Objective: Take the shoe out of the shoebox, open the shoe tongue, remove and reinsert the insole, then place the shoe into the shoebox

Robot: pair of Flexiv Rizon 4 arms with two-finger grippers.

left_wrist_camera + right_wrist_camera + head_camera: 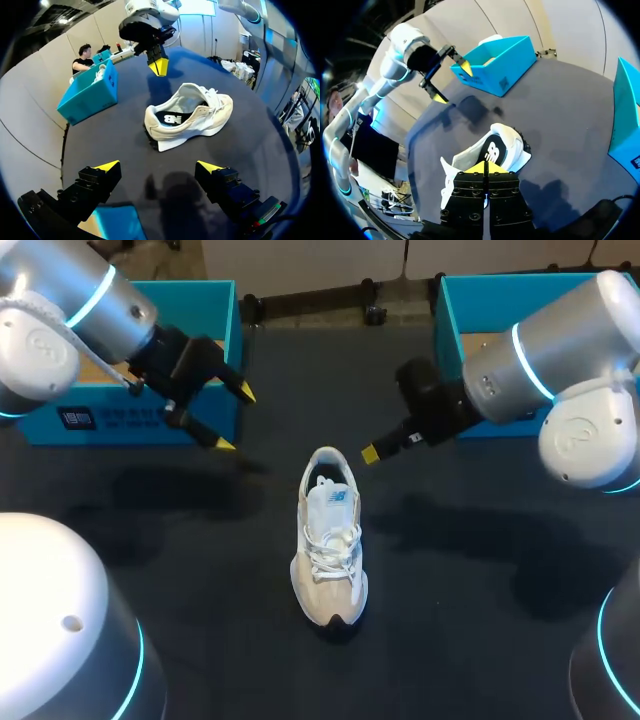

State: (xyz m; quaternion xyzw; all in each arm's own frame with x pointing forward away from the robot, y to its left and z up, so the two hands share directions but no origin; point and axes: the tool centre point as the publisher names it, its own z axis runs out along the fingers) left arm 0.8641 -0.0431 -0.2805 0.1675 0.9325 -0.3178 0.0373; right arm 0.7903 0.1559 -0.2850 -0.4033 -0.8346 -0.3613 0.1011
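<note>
Hovering over the middle of the dark desk (450,570), my two arms flank a white-and-beige lace-up sneaker (328,540). It stands upright on its sole, clear of both boxes, with its toe toward the near edge and its heel toward the far edge. My right hand (369,453) has its yellow tips pressed together and grips nothing. It hangs just beside the heel collar without touching it, placed, I judge, to go in at the shoe's mouth. My left hand (235,418) is spread wide and empty, held above the desk near the far-left corner, in front of the open blue cardboard box (215,300) there. I read that as a waiting post, with the fingers wide enough to come down on the sneaker and steady it. A second blue cardboard box (450,310) sits at the far-right corner, behind my right arm; I cannot tell which of the two is meant for the shoe. The sneaker is laced, the white tongue (330,502) tucked under the lacing, and the dark insole (325,478) shows in the heel, lying flat as far as I can see. By my judgement the shoe is out of its box and opening the tongue is the step in hand. Standing free at mid-desk, the sneaker leaves both hands room to approach from either side.
</note>
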